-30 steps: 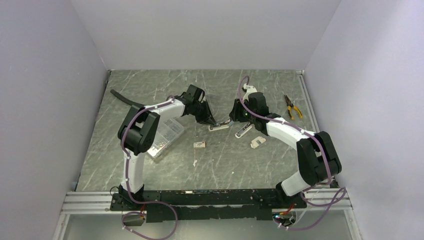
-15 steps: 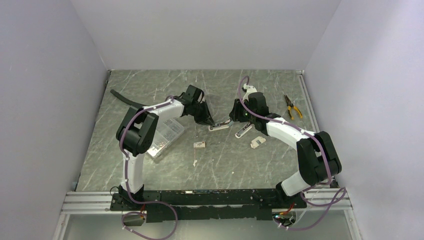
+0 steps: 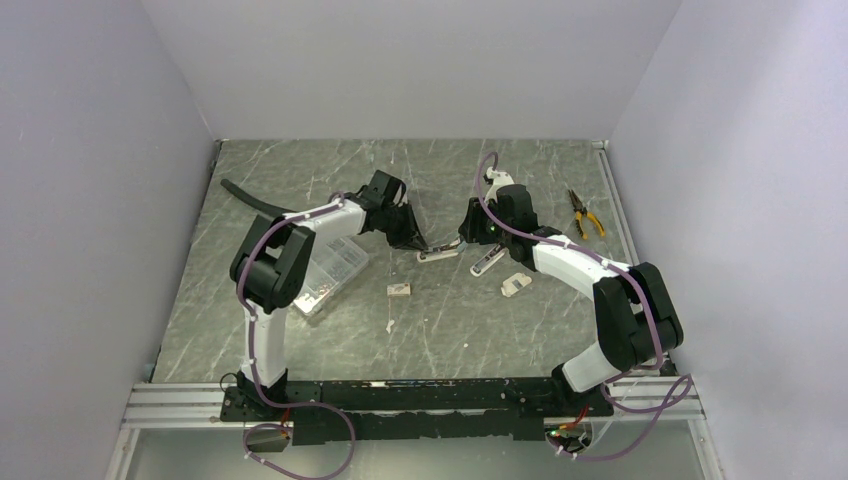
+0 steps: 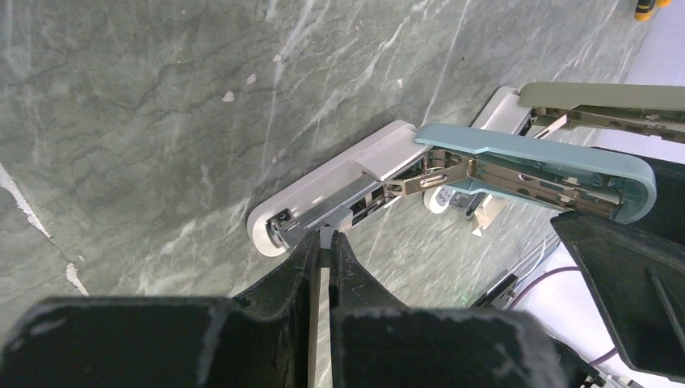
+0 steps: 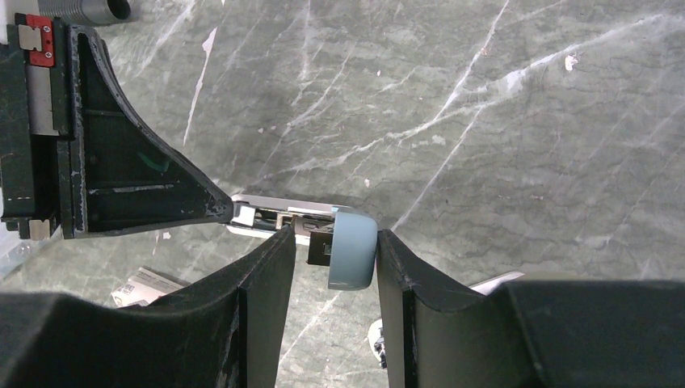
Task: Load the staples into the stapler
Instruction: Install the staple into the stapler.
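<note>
Well, from my base rail [image 3: 420, 395] the green marbled table [image 3: 220, 330] runs out to plain pale walls [image 3: 400, 70] on three sides. A broad stretch of tabletop separates the rail from the staple box [image 3: 399, 289], which lies between a clear plastic case [image 3: 330, 272] and a small white piece [image 3: 516, 285]. Beyond it both my arms bend inward. My right gripper [image 5: 334, 236] is partly open around the raised blue top of the stapler [image 4: 339, 190]. My left gripper [image 4: 323, 246] is pinched shut at its tray's front end. A second stapler [image 3: 487, 261] lies just beside, and pliers [image 3: 585, 213] sit near the far right edge.
</note>
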Controlling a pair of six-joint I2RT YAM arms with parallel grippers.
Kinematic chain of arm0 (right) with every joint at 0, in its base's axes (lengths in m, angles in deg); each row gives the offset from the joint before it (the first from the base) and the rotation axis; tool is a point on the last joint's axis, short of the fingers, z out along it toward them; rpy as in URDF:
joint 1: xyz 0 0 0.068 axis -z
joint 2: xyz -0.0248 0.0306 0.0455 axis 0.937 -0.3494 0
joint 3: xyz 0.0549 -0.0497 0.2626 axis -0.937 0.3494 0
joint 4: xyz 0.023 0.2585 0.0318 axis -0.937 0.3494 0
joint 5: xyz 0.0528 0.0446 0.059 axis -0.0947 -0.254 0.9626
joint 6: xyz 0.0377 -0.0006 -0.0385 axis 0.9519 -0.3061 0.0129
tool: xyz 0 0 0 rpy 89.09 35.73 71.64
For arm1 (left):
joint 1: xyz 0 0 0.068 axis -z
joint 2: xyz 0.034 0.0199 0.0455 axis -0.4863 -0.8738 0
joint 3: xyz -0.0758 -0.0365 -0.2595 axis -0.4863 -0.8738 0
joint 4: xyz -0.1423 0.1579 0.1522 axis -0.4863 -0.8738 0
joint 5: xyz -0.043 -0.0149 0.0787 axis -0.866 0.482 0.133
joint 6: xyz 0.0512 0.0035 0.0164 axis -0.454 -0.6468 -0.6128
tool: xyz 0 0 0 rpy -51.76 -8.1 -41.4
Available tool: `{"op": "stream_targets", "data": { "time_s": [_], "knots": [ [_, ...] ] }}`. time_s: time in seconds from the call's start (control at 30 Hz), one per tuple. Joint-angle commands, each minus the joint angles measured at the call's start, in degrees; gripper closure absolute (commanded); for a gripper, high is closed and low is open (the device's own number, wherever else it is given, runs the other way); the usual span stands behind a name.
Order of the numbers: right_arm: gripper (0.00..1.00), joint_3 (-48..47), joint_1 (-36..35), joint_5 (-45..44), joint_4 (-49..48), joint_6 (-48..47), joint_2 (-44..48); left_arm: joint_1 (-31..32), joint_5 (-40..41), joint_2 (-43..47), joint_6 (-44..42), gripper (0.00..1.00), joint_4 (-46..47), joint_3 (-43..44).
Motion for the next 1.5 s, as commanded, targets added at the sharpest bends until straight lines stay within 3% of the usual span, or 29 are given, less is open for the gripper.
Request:
{"op": "stream_targets", "data": {
  "time_s": [0.0, 0.4, 1.47],
  "knots": [
    [0.55, -0.01, -0.02, 0.68, -2.11, -0.73, 1.33, -0.93, 0.59, 1.19, -0.37, 0.90, -2.38, -1.92],
    [0.55, 0.03, 0.03, 0.89, -2.34, -0.82, 0.98, -2.37, -7.94, 3.53, 2.92, 0.94, 5.62, -3.47],
    [0.54, 0.11, -0.02, 1.15, -2.45, -0.62, 0.98, -2.45, -6.56, 4.92, 8.52, 0.96, 7.99, -8.75]
  ]
}}
